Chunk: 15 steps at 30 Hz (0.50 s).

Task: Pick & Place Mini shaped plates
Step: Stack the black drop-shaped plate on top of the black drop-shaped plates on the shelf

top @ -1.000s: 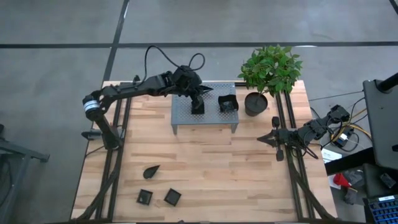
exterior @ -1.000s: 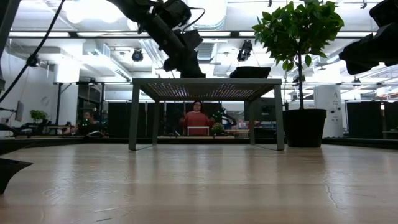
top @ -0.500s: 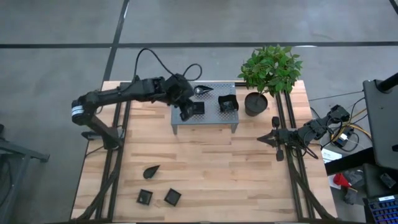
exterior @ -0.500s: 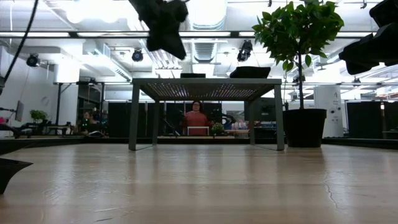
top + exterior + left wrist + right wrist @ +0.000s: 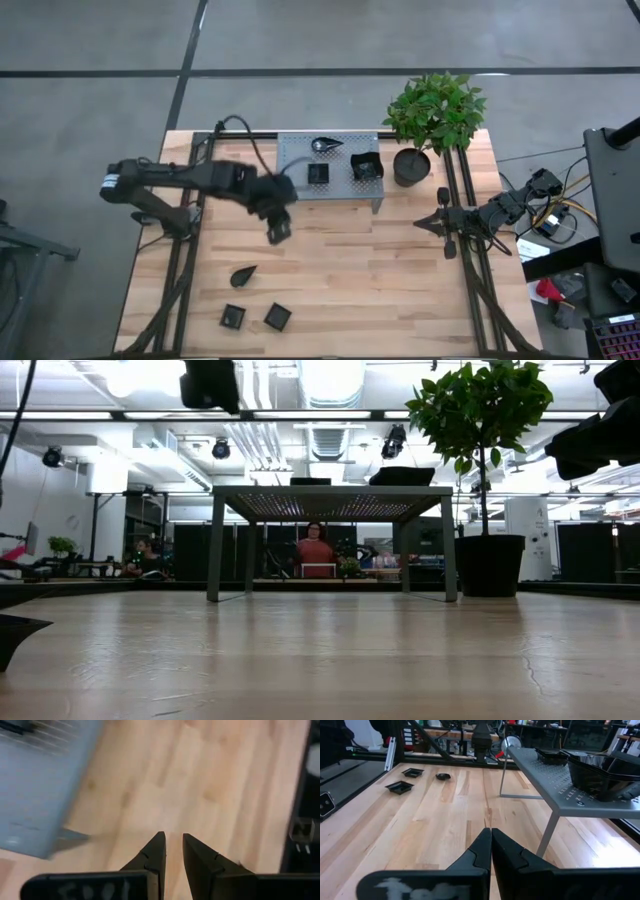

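Left gripper (image 5: pixel 278 228) over bare table (image 5: pixel 400 290), just off the near-left corner of the grey perforated stand (image 5: pixel 340 188), empty, fingers a narrow gap apart. Right gripper (image 5: pixel 437 222) parked at the right table edge, fingers pressed together, holding nothing.

Three mini shaped plates up on the stand — teardrop plate (image 5: pixel 324 145), small square plate (image 5: pixel 318 173), wavy-edged plate (image 5: pixel 366 166). Three more on the near-left of the table: leaf plate (image 5: pixel 241 275), left square plate (image 5: pixel 233 317), right square plate (image 5: pixel 277 318).

Judged step: reach for the next plate on the table, likely the leaf, nearest the gripper. To do well — widen the fingers first, since the present gap looks too slim for a rim; come down from above with one finger inside the dish and one outside; grip the rim on a long side, not the pointed tip, which would probably twist loose; lift clear of the stand's edge before carrying over.

High view alone gives the full count and layout. Left wrist view shows the finger gap, not readable from above, and part of a plate on the stand. Right wrist view shows the dishes' raised rims. Low view shows the stand's height and a plate edge (image 5: pixel 20 630) at far left.
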Each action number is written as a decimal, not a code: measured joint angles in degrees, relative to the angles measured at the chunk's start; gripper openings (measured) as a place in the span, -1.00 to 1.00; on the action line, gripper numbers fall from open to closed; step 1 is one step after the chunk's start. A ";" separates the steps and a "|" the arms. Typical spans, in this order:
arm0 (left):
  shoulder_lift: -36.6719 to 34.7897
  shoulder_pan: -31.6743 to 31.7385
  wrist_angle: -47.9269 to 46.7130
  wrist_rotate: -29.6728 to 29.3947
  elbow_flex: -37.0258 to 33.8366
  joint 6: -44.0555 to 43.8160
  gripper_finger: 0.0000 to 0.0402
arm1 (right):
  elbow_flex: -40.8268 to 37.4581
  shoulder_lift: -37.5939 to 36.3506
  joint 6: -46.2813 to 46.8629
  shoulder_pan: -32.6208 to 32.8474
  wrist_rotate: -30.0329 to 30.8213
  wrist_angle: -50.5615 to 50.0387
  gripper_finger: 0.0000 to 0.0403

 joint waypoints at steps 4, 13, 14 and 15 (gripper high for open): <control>0.37 -7.77 -0.46 0.55 -1.19 0.62 -0.71 | 0.00 0.02 0.00 0.00 0.02 0.01 -0.96; 0.37 -21.85 1.56 -0.18 -9.02 -18.16 -0.71 | 0.00 0.02 0.00 0.00 0.00 -0.02 -0.96; 0.37 -22.86 2.28 -0.24 -10.19 -20.77 -0.71 | 0.00 0.00 0.00 -0.01 0.01 -0.02 -0.96; 0.35 -23.74 3.44 -0.32 -11.54 -23.28 -0.71 | 0.00 0.01 0.00 0.00 0.01 -0.02 -0.96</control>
